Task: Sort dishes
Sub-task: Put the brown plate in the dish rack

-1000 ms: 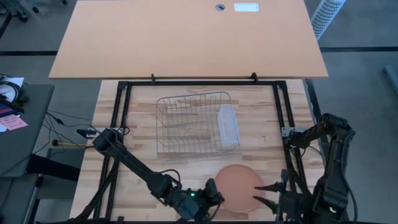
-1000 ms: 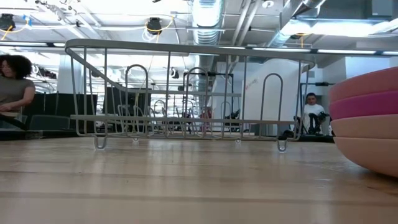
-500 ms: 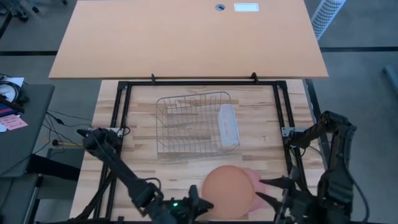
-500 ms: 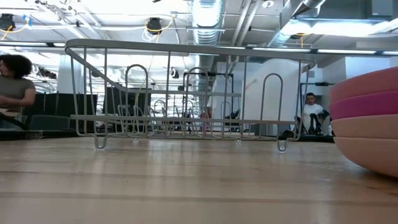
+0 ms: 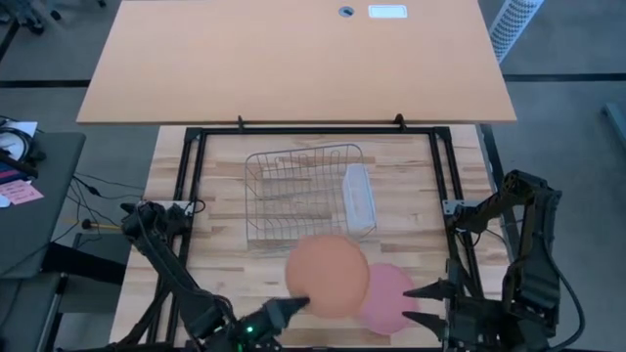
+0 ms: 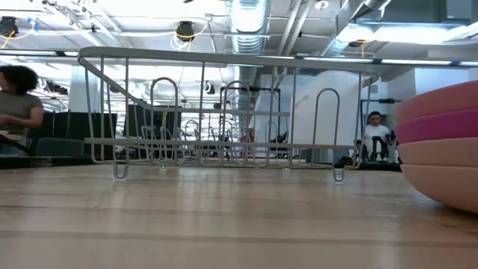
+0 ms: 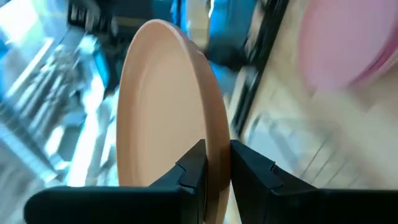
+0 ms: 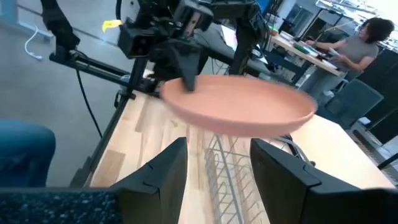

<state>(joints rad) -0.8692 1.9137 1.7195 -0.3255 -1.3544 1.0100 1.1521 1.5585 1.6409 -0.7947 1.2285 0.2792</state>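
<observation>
- Orange plate [image 5: 328, 277] lifted off the worktop [image 5: 215, 205], flat-side up in the high view, between the rack [image 5: 298, 191] and the stack [image 6: 441, 149]. Left pincer [image 5: 293, 308] is clamped on its near rim; wrist view shows 2 fingers [image 7: 193, 171] pinching the edge.
- Stack sits at the worktop's near-right. Top plate there is pink [image 5: 389, 296], part-covered from above by the orange one.
- Right pincer [image 5: 430, 305] high above the stack, fingers apart, holding nothing.
- Risk, my read: a thin rim grip on a wide plate could let it pivot or slip mid-carry. A low swing could clip the rack wires. The right pincer is too high to nudge the stack.
- Count: low view shows 4 bands in the stack (salmon, magenta, and 2 pale), so likely 4 plates plus 1 held; 1 rack; 1 tub [image 5: 358, 200] at the rack's right end; 2 arms.
- Low view: 2 people in the room behind.
</observation>
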